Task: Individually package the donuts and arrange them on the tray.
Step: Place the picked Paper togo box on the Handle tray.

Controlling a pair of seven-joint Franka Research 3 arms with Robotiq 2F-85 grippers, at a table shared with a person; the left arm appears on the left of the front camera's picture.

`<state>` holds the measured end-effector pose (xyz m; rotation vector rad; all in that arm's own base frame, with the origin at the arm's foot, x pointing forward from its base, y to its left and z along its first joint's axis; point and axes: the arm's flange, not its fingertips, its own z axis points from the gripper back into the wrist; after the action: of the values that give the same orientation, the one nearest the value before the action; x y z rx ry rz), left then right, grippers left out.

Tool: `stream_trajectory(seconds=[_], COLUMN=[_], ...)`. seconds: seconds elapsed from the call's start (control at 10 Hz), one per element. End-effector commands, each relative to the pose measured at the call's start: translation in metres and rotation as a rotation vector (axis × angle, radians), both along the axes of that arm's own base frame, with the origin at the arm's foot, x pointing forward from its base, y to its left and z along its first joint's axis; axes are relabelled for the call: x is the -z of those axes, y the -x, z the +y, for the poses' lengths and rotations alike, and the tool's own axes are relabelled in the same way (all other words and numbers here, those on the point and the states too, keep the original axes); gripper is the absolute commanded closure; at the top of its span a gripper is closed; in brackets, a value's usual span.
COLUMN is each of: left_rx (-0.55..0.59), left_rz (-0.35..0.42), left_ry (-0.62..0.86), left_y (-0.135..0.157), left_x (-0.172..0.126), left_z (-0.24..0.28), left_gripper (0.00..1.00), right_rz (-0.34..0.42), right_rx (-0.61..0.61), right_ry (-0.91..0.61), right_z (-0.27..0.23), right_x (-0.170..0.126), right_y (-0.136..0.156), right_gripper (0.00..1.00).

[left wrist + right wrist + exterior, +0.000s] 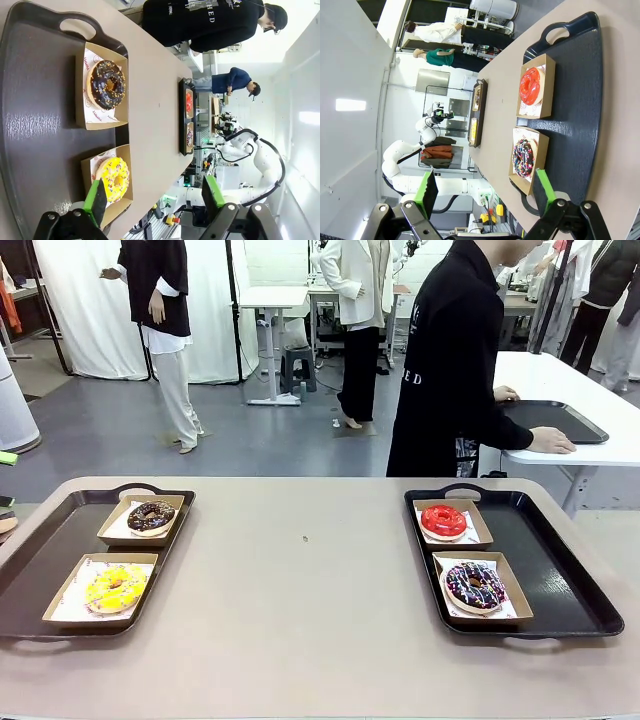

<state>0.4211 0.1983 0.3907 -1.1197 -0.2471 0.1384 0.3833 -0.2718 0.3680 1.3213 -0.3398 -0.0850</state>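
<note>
The left gripper [152, 200] is being held open above the near end of the left tray [40, 550], nothing being carried between its green pads [95, 200]. The right gripper [485, 192] is likewise being held open, with nothing gripped, over the near end of the right tray [560, 570].

A beige table [300, 590] with rounded corners is being used as the work surface. Two dark trays with handles are being supported on it, one at each side, well apart. On the left tray, the yellow donut [115, 587] is being kept in the nearer box [60, 605] and the chocolate donut [151, 516] in the farther box [115, 530]. On the right tray, the sprinkled donut [474, 585] is being kept in the nearer box [512, 585] and the red donut [443, 521] in the farther box [478, 520]. Each box is lined with printed paper. The middle of the table is being left bare.

Beyond the far edge, a person [450, 360] in black is standing with one hand [552, 442] being rested on a white side table [570, 400], on which a third tray [555, 420] is being held. Farther back, a grey floor, a white curtain [90, 310], a stool [297, 365] and further white tables are being shown.
</note>
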Motion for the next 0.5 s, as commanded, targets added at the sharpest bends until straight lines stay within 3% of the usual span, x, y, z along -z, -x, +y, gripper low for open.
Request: stream_trajectory(seconds=[0.0,0.4], left_rx=[0.000,0.000], left_rz=[-0.002,-0.002], left_ry=[0.009,0.009], left_y=[0.0012,0.0012], left_x=[-0.0006,-0.0006], left_z=[0.0009,0.0009], left_gripper=[0.00,0.00], right_rz=[0.008,0.008], right_rx=[0.019,0.019], right_ry=[-0.006,-0.006], right_z=[0.0025,0.0025], right_x=[-0.0013,-0.0013], right_y=[-0.0008,-0.0008], right_gripper=[0.00,0.00])
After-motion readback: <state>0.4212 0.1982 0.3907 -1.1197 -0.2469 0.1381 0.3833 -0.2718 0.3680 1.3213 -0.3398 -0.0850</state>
